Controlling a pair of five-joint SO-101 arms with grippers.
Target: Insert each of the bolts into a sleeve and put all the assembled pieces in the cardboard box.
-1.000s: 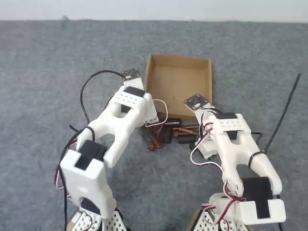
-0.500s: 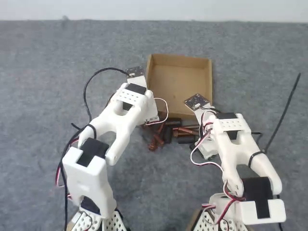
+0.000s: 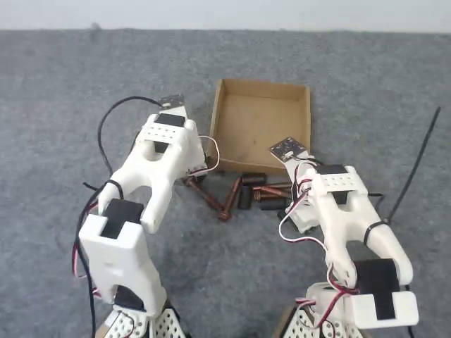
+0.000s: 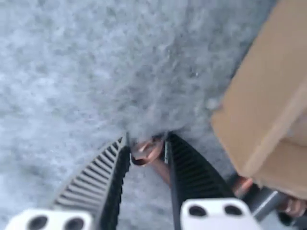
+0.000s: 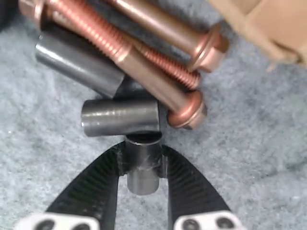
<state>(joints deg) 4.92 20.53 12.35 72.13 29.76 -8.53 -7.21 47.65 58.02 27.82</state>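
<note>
Cardboard box (image 4: 266, 103) cut off, bolt (image 4: 145, 151) blurred

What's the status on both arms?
Left gripper part open around a bolt. Right gripper shut on a sleeve. Loose pile by the box; nothing blocking.

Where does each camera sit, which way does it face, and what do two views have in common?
High view: fixed above the carpeted table, looking down on the cardboard box and loose bolts; left arm and right arm show.
Left wrist view: on the left wrist, looking along the left end effector, part open around a copper bolt, toward the table.
Right wrist view: on the right wrist, looking along the right end effector, shut on a dark sleeve.
Shared: both wrist views catch a box corner.
</note>
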